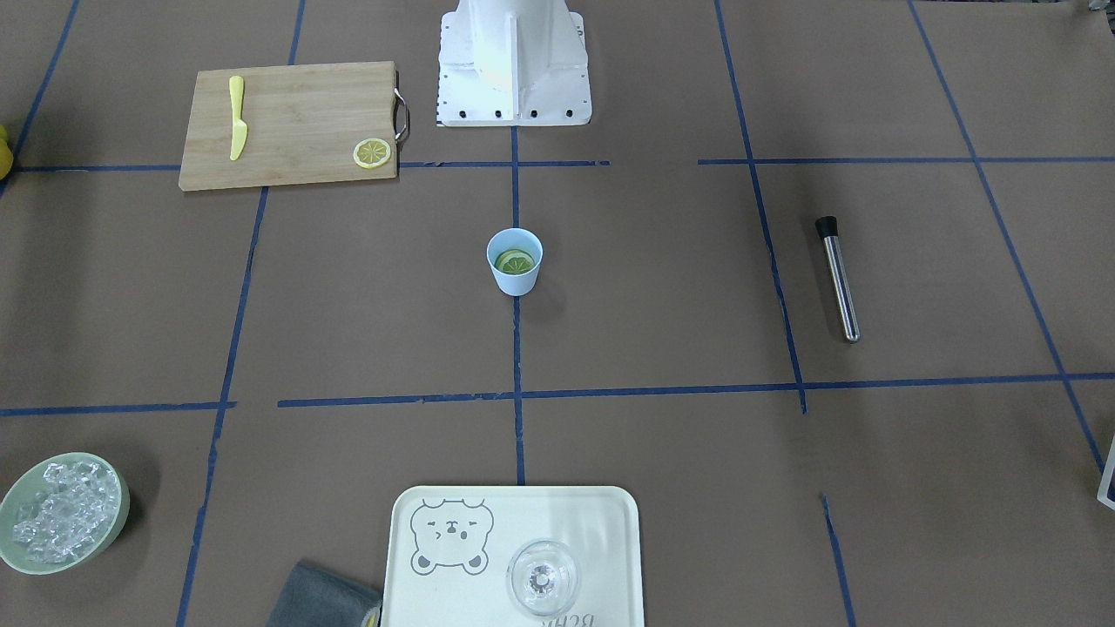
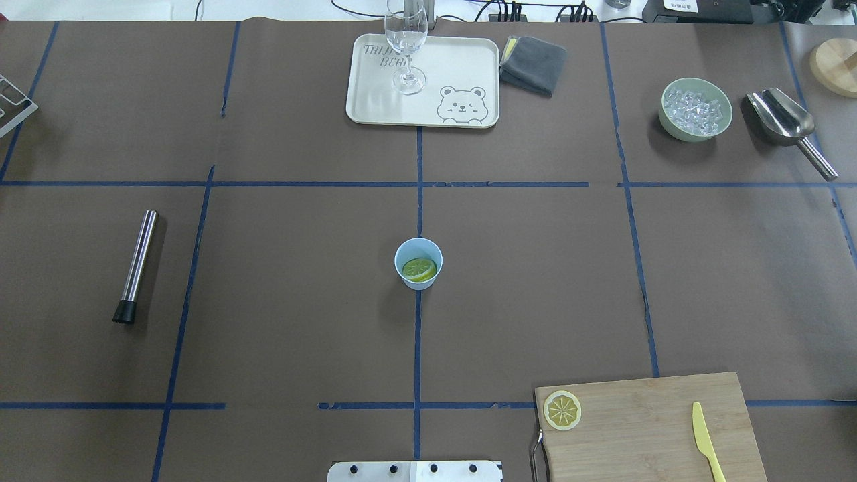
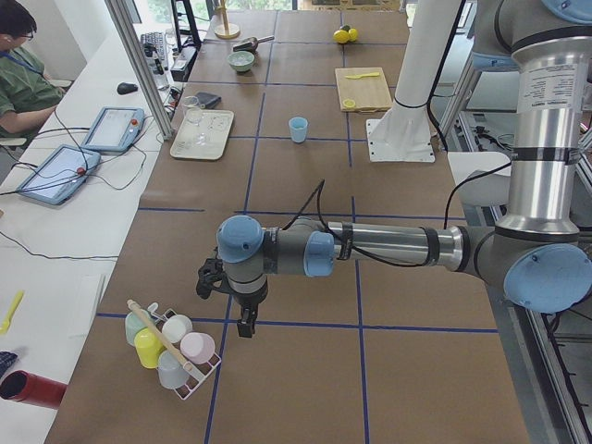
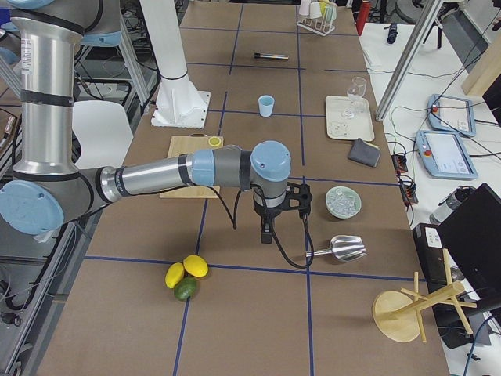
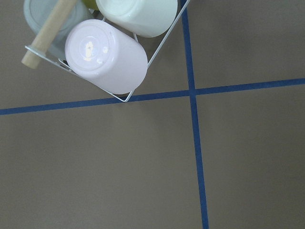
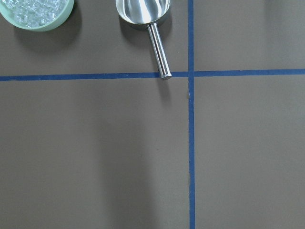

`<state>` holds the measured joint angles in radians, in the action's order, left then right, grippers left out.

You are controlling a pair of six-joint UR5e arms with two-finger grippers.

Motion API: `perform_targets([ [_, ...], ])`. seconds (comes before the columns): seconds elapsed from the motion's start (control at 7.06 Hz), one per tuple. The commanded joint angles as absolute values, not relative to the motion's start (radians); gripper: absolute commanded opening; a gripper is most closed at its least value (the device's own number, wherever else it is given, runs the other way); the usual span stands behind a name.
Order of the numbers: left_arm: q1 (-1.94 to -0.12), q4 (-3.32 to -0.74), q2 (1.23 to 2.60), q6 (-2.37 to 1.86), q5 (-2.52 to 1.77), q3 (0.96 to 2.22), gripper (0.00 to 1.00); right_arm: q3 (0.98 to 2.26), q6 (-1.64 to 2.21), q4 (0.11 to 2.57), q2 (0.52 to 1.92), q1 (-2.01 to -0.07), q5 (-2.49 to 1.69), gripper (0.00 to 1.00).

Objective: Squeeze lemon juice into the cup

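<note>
The light-blue cup [image 1: 515, 283] [image 2: 402, 254] stands upright at the table's middle, on the blue tape line. A lime slice [image 1: 514, 260] [image 2: 419, 269] lies inside it. A lemon slice [image 1: 372, 153] [image 2: 562, 410] rests flat on a corner of the wooden cutting board [image 1: 296, 122]. Neither gripper is near them. My left gripper [image 3: 242, 324] hangs over the table's left end beside a cup rack [image 3: 171, 347]. My right gripper [image 4: 266, 235] hangs over the right end near the scoop [image 4: 340, 248]. Both show only in the side views, so I cannot tell whether they are open or shut.
A yellow knife [image 2: 706, 438] lies on the board. A steel muddler [image 2: 136, 264] lies on the left. At the far side are a tray [image 2: 462, 60] with a glass [image 2: 406, 47], a grey cloth [image 2: 533, 61] and a bowl of ice [image 2: 695, 109]. Whole lemons [image 4: 186, 272] lie at the right end.
</note>
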<state>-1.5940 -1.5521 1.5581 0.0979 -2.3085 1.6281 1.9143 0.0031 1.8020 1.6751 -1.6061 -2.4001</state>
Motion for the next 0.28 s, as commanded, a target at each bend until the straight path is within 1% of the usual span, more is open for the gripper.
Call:
perform_targets([
  [0.0,-1.594,-1.552,1.559,0.098,-2.309,1.626,1.00,1.917,0.005,1.804,1.674,-1.606,-2.399,1.00],
  [0.14,-1.594,-1.554,1.559,0.098,-2.309,1.628,1.00,1.916,0.005,1.802,1.672,-1.606,-2.399,1.00],
])
